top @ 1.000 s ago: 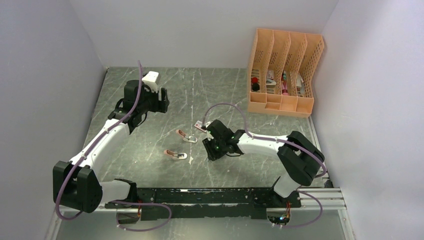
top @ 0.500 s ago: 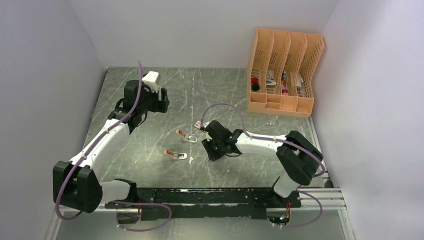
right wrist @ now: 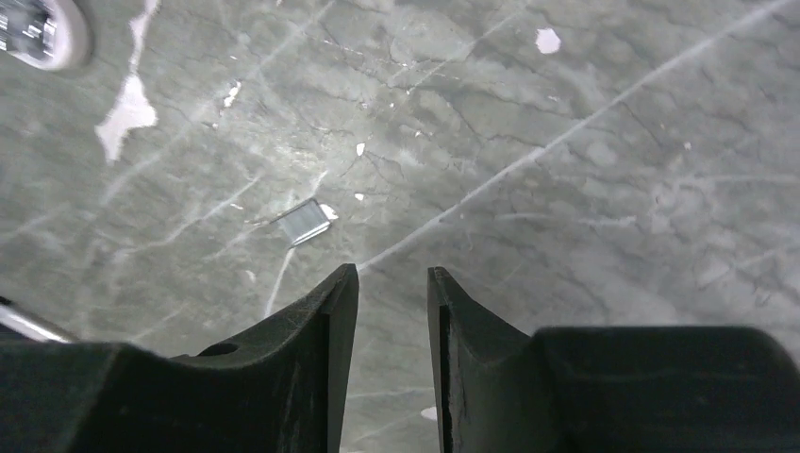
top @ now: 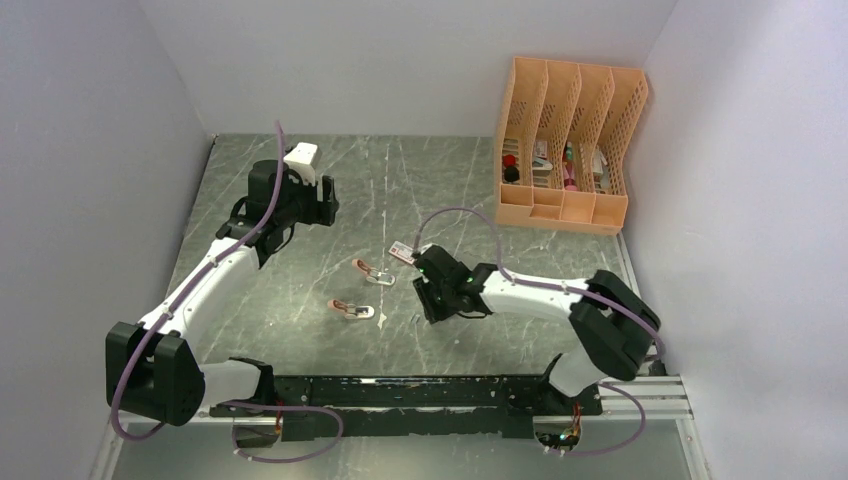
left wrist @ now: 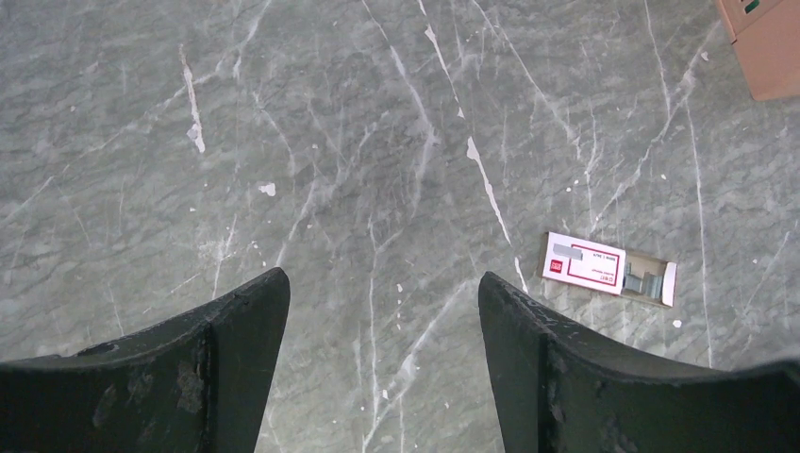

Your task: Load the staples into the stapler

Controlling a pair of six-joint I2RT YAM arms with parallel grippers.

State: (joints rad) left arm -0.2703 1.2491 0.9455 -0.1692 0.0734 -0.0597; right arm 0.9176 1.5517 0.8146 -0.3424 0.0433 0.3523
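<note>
**Operator:** What fault is most likely from here?

**Technician:** A failed pick. The right gripper [right wrist: 391,276] hangs over the worktop [right wrist: 585,142], and a loose staple strip [right wrist: 304,221] lies flat just ahead of it, to the left in the wrist view. The strip is thin and the surface is smooth. The fingers may ride over the strip or push it away instead of gripping it. Too hard a pinch could snap it into pieces.

**Operator:** What is the right gripper's condition?

**Technician:** Its fingers are parted by a narrow gap. Nothing is between them and they touch nothing.

**Operator:** And the other arm?

**Technician:** The left gripper [left wrist: 382,283] is spread wide and empty, well apart from the work. The staple box [left wrist: 604,267] lies on the worktop ahead of it to the right. Its inner tray is slid partly out with staples showing.

**Operator:** Is there any risk further out?

**Technician:** The far stapler [top: 372,272] and the near stapler [top: 352,310] lie between the arms. I cannot tell whether either is opened for loading. A strip carried tilted may miss the channel.
</note>
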